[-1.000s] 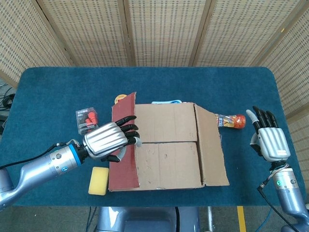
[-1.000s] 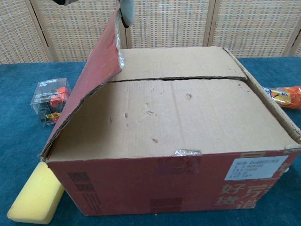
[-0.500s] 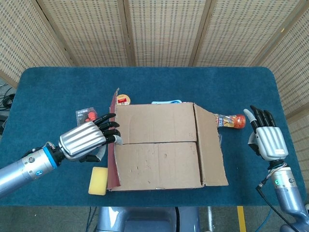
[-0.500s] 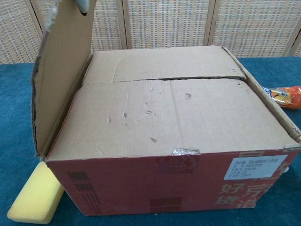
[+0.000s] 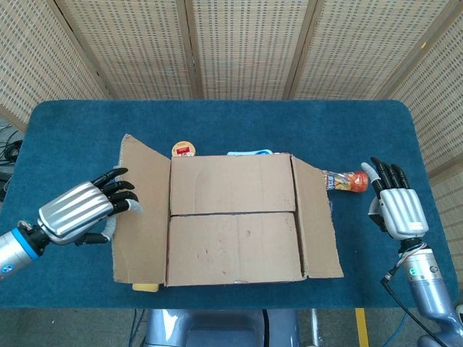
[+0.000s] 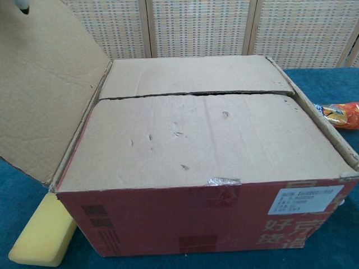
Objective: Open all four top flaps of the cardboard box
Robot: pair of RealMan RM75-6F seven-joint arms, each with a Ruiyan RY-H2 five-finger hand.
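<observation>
The left hand is seen at the left side of the box, with fingers apart and fingertips touching the outer edge of the left flap; nothing is gripped. The box stands in the middle of the table. If the hand is taken away too soon, the left flap may spring back over the top, because the fold in the cardboard is probably stiff. The yellow sponge below the flap may also be pushed if the flap is pressed lower. The two large middle flaps are still closed, and the narrow seam between them may be difficult to catch. The right hand is held open well apart from the right flap.

Compared with half a second ago, the left flap has been turned from upright to spread outward, and the left hand has been moved further left.
</observation>
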